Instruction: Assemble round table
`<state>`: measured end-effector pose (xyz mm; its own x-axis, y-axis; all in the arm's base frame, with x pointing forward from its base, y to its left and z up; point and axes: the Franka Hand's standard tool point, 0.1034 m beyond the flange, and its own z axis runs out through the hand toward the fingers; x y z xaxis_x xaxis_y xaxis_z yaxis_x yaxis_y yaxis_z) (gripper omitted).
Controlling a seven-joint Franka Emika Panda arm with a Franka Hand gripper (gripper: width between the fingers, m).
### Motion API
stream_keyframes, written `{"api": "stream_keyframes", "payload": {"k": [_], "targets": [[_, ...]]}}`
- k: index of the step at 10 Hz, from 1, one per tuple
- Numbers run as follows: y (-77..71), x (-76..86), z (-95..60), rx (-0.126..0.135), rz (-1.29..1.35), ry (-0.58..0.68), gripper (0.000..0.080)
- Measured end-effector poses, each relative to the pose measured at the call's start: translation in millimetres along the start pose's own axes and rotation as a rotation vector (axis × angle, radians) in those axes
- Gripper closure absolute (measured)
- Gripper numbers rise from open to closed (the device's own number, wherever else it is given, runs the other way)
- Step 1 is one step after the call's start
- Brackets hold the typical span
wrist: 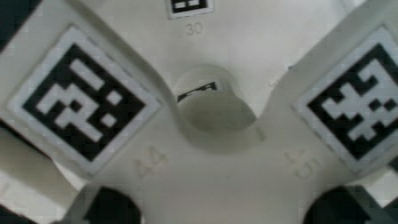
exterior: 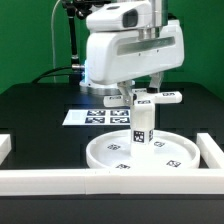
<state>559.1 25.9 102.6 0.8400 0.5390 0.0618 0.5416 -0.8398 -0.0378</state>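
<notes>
Exterior view: leg (exterior: 141, 125) upright at centre of round disc (exterior: 141, 152); foot piece (exterior: 152, 98) sits atop leg, gripper (exterior: 140, 92) right over it. Marker board (exterior: 98, 117) behind. Wrist view: foot piece (wrist: 199, 95) fills frame; finger spacing unclear. Step: seating foot onto leg. Next: likely twisting it tight

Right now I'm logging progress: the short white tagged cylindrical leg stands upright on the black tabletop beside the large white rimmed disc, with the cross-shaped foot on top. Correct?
Not quite. The exterior view shows the short white tagged cylindrical leg standing upright inside the large white rimmed round disc, not on the black tabletop. The white cross-shaped foot piece is on top.
</notes>
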Motion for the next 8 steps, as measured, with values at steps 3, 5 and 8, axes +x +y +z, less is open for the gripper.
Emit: {"api": "stream_keyframes", "payload": {"k": [3,5,8], "targets": [[-6.2,3.5,1.0,-0.01,0.393,0.041,0.0353],[-7.1,4.6,0.8,-0.007,0.513,0.043,0.0351],[-7.5,4.6,1.1,-0.004,0.665,0.043,0.0351]]}}
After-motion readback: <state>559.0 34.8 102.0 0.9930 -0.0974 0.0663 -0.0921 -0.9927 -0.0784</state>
